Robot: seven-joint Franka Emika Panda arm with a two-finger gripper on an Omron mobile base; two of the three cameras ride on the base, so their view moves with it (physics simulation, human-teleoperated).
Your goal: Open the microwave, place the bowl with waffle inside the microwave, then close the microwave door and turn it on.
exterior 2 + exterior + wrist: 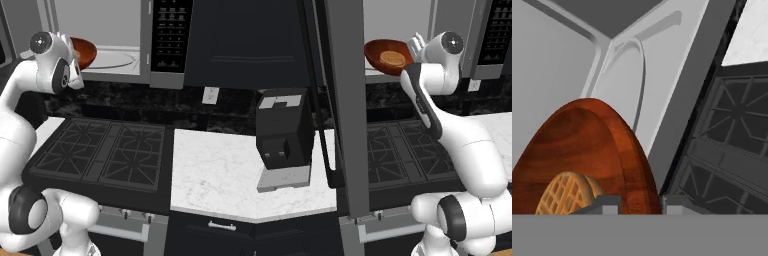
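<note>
Left base view: microwave door (348, 110) swung wide open toward the camera, edge-on, black bar handle (318, 100) hanging on its left side. Bowl with waffle (387, 56) is held up at the mouth of the microwave (406, 25), tilted, just above the cavity's front lip. Gripper (415, 47) sits at the bowl's right rim. Coffee machine (282, 127) on the counter (296, 197) at left, stove (406, 152) below the arm.

Right base view: bowl with waffle (84, 52) partly hidden behind the wrist, over the left front of the cavity floor. Turntable (116, 59) is right of it, bare. Button panel (171, 34) at the cavity's right. Stove (107, 152) underneath, marble counter (215, 172) to its right with a wall outlet (210, 95) above.

Hand view: bowl with waffle (587, 165) fills the lower left, waffle (568, 192) against the bowl's inside. Fingertips (604, 205) straddle the bowl's rim, claw clamped on it. Microwave interior and turntable (624, 85) beyond, stove grates (732, 130) at right.
</note>
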